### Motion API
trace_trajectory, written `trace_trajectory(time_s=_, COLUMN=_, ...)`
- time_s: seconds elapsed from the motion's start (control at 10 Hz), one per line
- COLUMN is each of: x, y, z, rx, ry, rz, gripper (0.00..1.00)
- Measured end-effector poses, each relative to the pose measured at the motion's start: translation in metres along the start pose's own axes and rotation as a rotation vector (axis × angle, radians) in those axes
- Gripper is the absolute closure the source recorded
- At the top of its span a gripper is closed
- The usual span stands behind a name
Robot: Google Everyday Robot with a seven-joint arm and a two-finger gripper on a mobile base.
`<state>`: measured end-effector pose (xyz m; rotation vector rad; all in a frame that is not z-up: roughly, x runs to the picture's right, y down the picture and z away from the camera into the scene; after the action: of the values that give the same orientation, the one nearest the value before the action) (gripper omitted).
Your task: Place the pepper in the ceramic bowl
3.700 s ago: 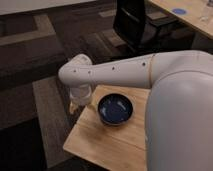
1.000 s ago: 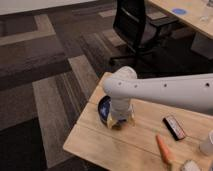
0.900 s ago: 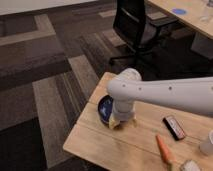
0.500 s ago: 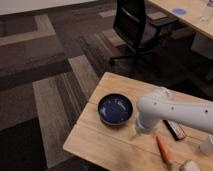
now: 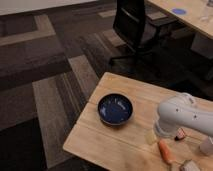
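The dark-blue ceramic bowl (image 5: 115, 110) sits on the wooden table (image 5: 97, 142), toward its left end. The pepper (image 5: 165, 151) lies flat on the tabletop to the right of the bowl and nearer the front edge, well apart from it. The robot's 1 white arm (image 5: 186, 116) bends in from the right of the bowl. Its gripper (image 5: 151, 136) hangs low over the wood between the bowl and the pepper, closer to the pepper. From here I cannot tell whether it is spread or pressed together, as the arm covers most of it. A small black object with a red edge (image 5: 180, 134) peeks out further right of the bowl. 1 black office chair (image 5: 133, 25) stands on the carpet beyond the bowl.
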<state>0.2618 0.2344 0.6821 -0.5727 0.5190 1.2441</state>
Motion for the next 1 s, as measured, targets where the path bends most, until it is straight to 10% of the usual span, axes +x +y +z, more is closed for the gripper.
trace_trajectory(time_s=0.5, x=0.018, y=-0.002, z=0.03, rx=-0.034, ry=0.052, rz=-0.034, gripper=0.35)
trace_trajectory(time_s=1.0, x=0.027, y=-0.005, z=0.052, rx=-0.073, ry=0.016, rz=-0.098, gripper=0.39)
